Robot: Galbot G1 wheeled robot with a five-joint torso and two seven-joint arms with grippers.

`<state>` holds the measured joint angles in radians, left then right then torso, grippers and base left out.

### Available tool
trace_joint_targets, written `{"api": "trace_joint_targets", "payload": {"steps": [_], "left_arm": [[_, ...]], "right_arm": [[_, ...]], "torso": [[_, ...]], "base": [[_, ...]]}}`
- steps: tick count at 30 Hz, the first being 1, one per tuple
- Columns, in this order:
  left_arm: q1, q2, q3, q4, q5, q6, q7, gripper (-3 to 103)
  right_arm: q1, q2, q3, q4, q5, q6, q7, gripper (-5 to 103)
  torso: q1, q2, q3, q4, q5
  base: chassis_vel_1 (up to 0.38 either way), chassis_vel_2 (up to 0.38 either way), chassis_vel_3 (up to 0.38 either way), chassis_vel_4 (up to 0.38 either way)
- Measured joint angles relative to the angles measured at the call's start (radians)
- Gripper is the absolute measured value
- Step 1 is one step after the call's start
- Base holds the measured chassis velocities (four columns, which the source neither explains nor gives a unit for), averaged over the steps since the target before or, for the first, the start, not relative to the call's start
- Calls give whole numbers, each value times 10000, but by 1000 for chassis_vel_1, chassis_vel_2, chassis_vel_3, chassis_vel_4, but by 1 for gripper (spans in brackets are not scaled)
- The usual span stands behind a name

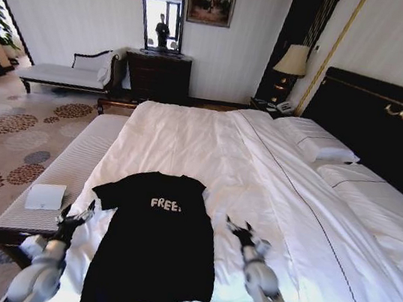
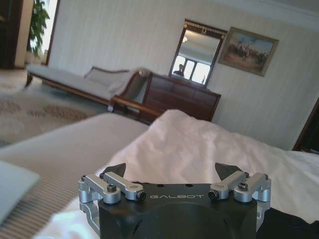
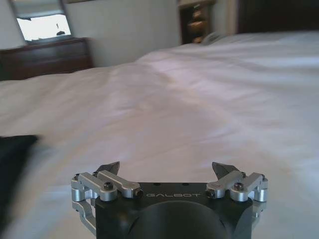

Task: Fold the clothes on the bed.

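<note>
The black T-shirt point(image 1: 153, 246) lies flat, front up, on the near left part of the bed point(image 1: 209, 148), between the two grippers. Its long axis runs near to far, collar at the far end, hem nearest the robot. The left gripper point(image 1: 76, 216) hovers just beside the left sleeve, the right gripper point(image 1: 239, 229) slightly farther off the right sleeve. Both have fingers spread apart, holding nothing.

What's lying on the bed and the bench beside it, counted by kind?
T-shirts: 1, black, flat on the bed
Pillows: 2, white
Small flat white items: 1, on the bench
Total: 4
</note>
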<state>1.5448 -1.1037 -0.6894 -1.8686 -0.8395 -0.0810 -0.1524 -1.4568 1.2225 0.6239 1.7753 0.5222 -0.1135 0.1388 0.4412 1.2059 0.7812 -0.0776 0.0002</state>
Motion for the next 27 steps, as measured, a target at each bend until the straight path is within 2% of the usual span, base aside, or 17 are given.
{"api": "trace_joint_targets", "payload": {"steps": [2,4,7,9,11,15,18,21,27], "left_arm": [[-116,11,41,65,-117,90,-41,100],[-440,61,101,425,-375,237,-43,100],[-882,82,133,1054,-580,497,-74,100],[-1379,26,190,1347,-999,1001,-276,100],[-2097,53,409,1804,-1347,1366,-443,100],[-2931,234,772,2464,-1574,1563,-608,100],[-3023,257,942,2567,-1513,1611,-625,100],[-3161,253,1085,2744,-1491,1651,-672,100],[-3459,197,1299,2985,-1760,1765,-709,100]], "right_arm": [[-178,-189,228,116,4,115,-21,100],[-157,-527,337,154,-48,340,-167,100],[-19,-417,230,150,-200,462,-154,100],[95,-367,104,161,-175,461,-103,100],[227,-286,-34,142,-160,437,-87,100],[511,-49,-310,70,-68,214,137,100],[425,81,-209,87,-14,238,142,100],[177,314,-15,264,56,251,144,100],[-167,357,305,619,81,252,143,100]], "torso": [[0,0,0,-5,-1],[0,1,0,3,-8],[0,0,1,11,2],[0,0,0,14,-3],[1,0,0,5,-5],[3,-1,1,3,6],[5,-1,2,6,-7],[2,0,1,7,1],[0,0,0,6,-2]], "base": [[0,0,0,0],[0,0,0,0],[0,0,0,0],[0,0,0,0],[0,0,0,0],[0,0,0,0],[0,0,0,0],[0,0,0,0],[0,0,0,0]]}}
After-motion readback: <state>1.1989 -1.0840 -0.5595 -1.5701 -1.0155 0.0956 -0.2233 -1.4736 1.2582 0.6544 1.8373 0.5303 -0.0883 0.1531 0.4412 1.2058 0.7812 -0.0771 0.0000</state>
